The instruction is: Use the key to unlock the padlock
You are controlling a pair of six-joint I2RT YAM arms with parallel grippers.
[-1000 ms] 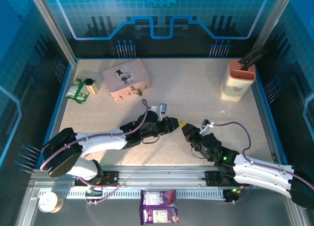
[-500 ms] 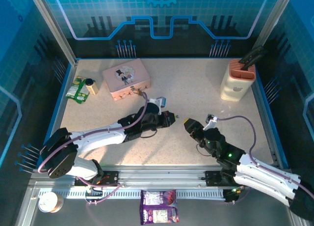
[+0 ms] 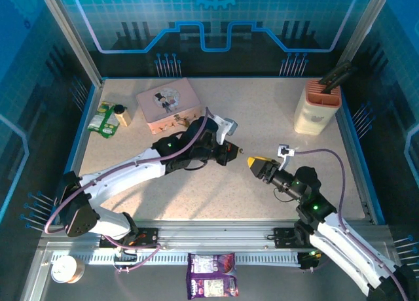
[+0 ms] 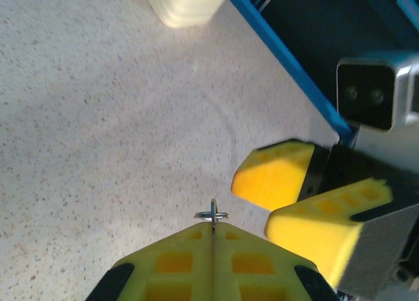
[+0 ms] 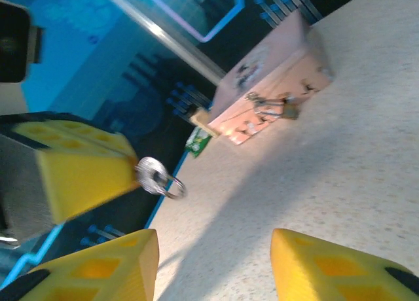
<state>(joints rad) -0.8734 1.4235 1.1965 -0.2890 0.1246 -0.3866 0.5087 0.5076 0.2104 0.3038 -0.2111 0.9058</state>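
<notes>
Top external showed the speckled table [image 3: 275, 121] open toward its near edge. Mid-table, the left pincer [image 3: 230, 153] pinched the key [image 4: 212, 215]; the right pincer [image 3: 253, 163] stood spread.

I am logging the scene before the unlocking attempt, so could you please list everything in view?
table: one, speckled beige, blue-edged.
pink tin: one, pink with a cartoon figure, far left of the table.
padlock: one, brass with a silver shackle, on the tin's near side.
key: one, grey metal with a small ring, pinched in the left fingers.
green packet: one, far-left edge.
small bottle: one, yellowish with a dark cap, between packet and tin.
holder: one, cream, far right, dark utensils inside.
purple packet: one, on the near rail.
left fingers: yellow, shut on the key, mid-table.
right fingers: yellow, open, empty, facing the left ones.
</notes>
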